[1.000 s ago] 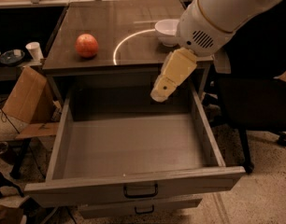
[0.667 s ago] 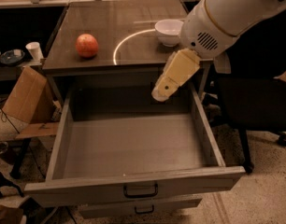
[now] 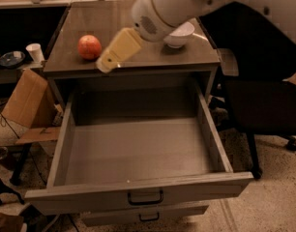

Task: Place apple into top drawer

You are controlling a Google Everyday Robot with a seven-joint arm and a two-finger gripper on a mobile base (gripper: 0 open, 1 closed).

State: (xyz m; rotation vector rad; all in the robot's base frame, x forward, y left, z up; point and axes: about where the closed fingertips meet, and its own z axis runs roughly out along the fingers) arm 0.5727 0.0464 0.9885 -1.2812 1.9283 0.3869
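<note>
The gripper (image 3: 106,65) hangs over the cabinet top (image 3: 153,58); open or closed, one cannot tell. The apple (image 3: 89,47) sits near it at ten o'clock. It should reach slowly around the apple's middle, then squeeze softly. The top drawer (image 3: 90,195) is open at six o'clock.

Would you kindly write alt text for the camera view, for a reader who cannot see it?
The gripper hovers beside the apple on the cabinet top, near a white bowl; below, the top drawer stands open and empty.
</note>
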